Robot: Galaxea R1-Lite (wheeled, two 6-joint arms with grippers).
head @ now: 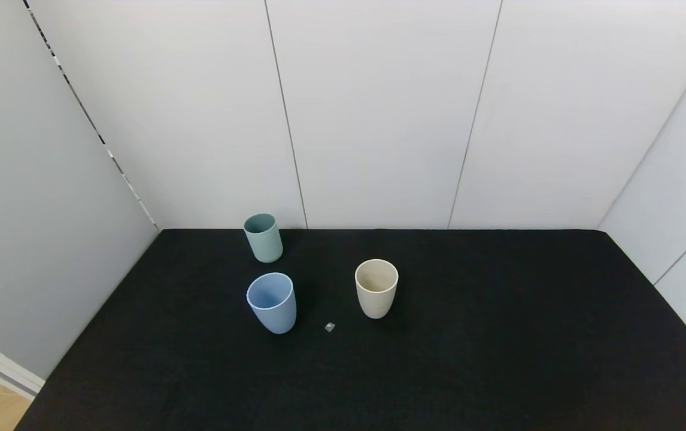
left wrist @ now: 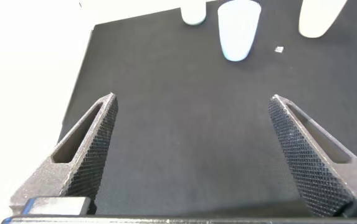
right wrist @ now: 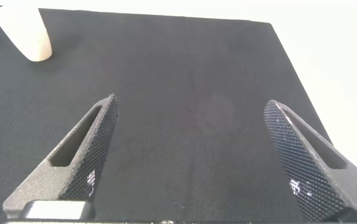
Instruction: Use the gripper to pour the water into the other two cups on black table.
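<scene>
- Head view: three upright tumblers are being shown on the black table [head: 498, 359], with no arm appearing in this view.
- The teal-green cup [head: 263, 237] is being seen at the far edge of the table, close to the white wall panels [head: 379, 114].
- The light blue cup [head: 272, 302] is being seen nearer the robot, almost directly in front of the teal-green cup and apart from it.
- The beige cup [head: 376, 288] is being seen to the right of the light blue cup, well apart from it.
- A small pale scrap [head: 330, 327] is being seen lying on the cloth between the light blue and beige cups, slightly nearer the robot.
- The left gripper [left wrist: 194, 155] is being held above bare cloth with its textured fingers [left wrist: 94, 146] spread wide and nothing between them; the three cups are being seen farther off.
- The right gripper [right wrist: 194, 155] is being held likewise over bare cloth, its fingers [right wrist: 299, 158] spread wide and gripping nothing; the beige cup [right wrist: 23, 32] is being seen farther off.
</scene>
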